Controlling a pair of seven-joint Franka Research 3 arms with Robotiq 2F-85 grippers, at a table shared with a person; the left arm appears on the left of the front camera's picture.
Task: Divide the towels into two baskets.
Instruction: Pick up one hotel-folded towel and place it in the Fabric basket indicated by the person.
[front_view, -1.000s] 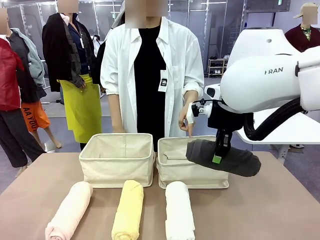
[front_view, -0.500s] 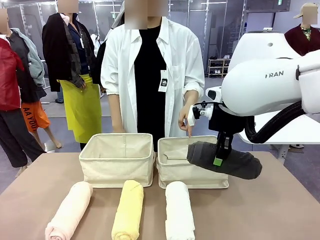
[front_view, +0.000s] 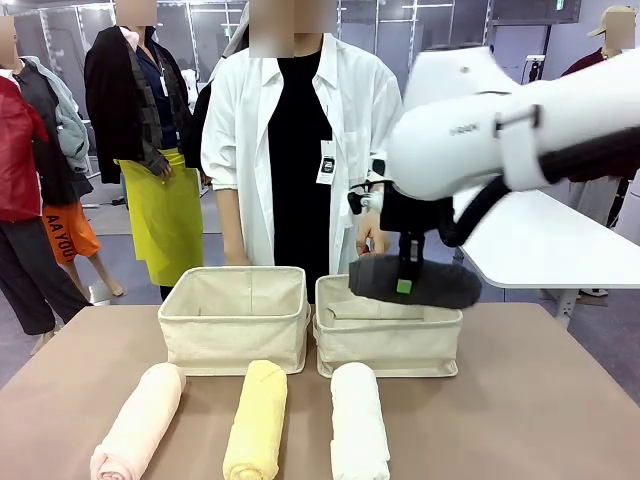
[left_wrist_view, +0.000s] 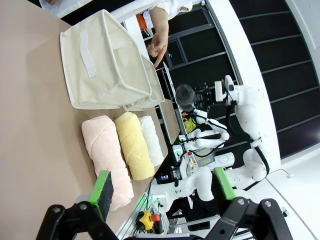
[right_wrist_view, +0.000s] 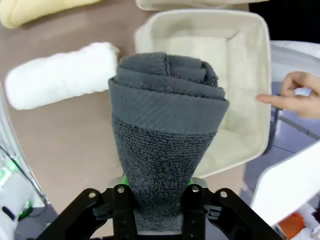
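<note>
Shifted leftward since a second ago: right gripper (front_view: 404, 286) now hangs the dark grey towel (front_view: 445, 285) above the right basket (front_view: 390, 345), pinched mid-roll. Long axis runs along the basket's width (should fit); drop lies a little further left. Left gripper (left_wrist_view: 162, 187) spread, empty, well apart.

pink towel (front_view: 138, 422) | yellow towel (front_view: 256, 420) | white towel (front_view: 358, 420) | dark grey towel (front_view: 450, 286) | beige baskets (front_view: 233, 338) | brown table (front_view: 540, 400)

Front view and both wrist views share the baskets (front_view: 232, 335).
</note>
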